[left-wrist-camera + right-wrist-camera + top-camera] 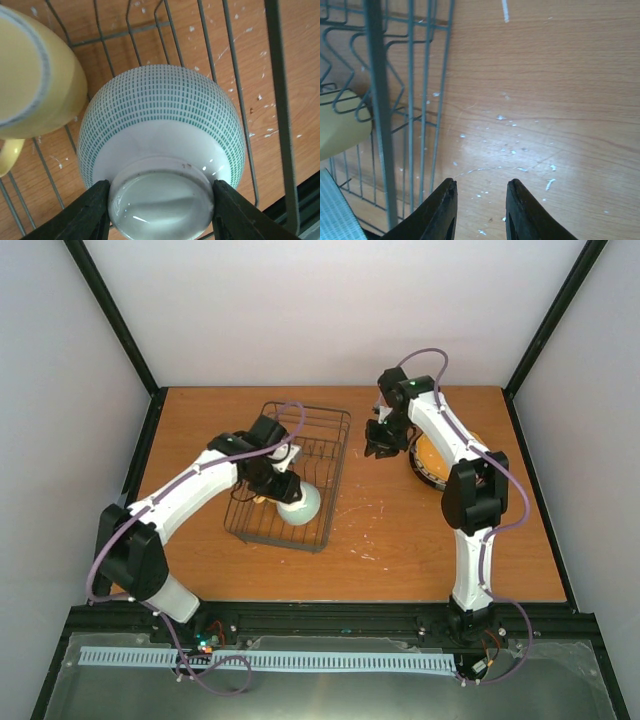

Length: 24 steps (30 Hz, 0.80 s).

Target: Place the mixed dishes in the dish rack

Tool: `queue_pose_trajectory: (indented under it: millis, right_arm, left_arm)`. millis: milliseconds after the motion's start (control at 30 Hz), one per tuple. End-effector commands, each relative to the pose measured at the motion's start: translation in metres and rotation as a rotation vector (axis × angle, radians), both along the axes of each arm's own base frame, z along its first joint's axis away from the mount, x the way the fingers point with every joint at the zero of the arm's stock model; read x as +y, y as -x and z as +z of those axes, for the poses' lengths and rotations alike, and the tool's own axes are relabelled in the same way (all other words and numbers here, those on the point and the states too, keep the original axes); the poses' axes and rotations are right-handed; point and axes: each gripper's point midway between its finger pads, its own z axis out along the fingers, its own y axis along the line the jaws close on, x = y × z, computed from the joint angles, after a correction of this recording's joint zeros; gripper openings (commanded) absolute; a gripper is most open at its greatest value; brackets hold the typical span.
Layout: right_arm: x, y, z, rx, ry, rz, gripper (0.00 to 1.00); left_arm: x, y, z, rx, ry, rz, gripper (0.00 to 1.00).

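Wire, thin and dark and bent into loops, makes up the rack, which has low sides and sits on the brown wooden bench. The bench top is marked with small white specks and scratches. The left hand holds the bowl upside down, with one black finger on each side of the round foot. The bowl is smooth, shiny and round, pale with rows of tiny green dashes, and plain white near the foot. It is at the near end of the rack, but I cannot tell if it rests on the wires. Just beside it in the rack is the mug, yellow and smooth with a curved handle. The right hand hangs over bare bench beside the rack, its fingers a little apart with nothing between them. Round plates lie stacked under the right arm, with orange on top.
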Motion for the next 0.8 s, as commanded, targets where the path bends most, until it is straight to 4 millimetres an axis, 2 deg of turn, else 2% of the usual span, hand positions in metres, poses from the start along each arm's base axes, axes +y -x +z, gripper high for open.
queue_pose_trajectory:
  millis: [0,400,633,700,767]
  right_arm:
    - [-0.027,-0.007,0.010,-0.046,0.056,-0.051,0.27]
    - [-0.050,-0.006,0.010,-0.053,0.063,-0.066,0.27]
    - [-0.056,-0.005,0.013,-0.060,0.068,-0.061,0.27]
    - [-0.056,-0.003,0.014,-0.062,0.066,-0.055,0.27]
    - [-0.067,-0.007,0.016,-0.064,0.066,-0.079,0.28]
  left_arm:
    - [-0.015,0.000,0.000,-0.033,-0.062,-0.043,0.01]
    - [-0.039,0.021,-0.059,0.006,-0.223,-0.100,0.01]
    - [-0.035,0.028,-0.091,0.014,-0.356,-0.090,0.01]
    - [-0.033,0.026,-0.092,0.008,-0.372,-0.077,0.11]
    - [-0.031,0.023,-0.090,-0.004,-0.382,-0.067,0.28]
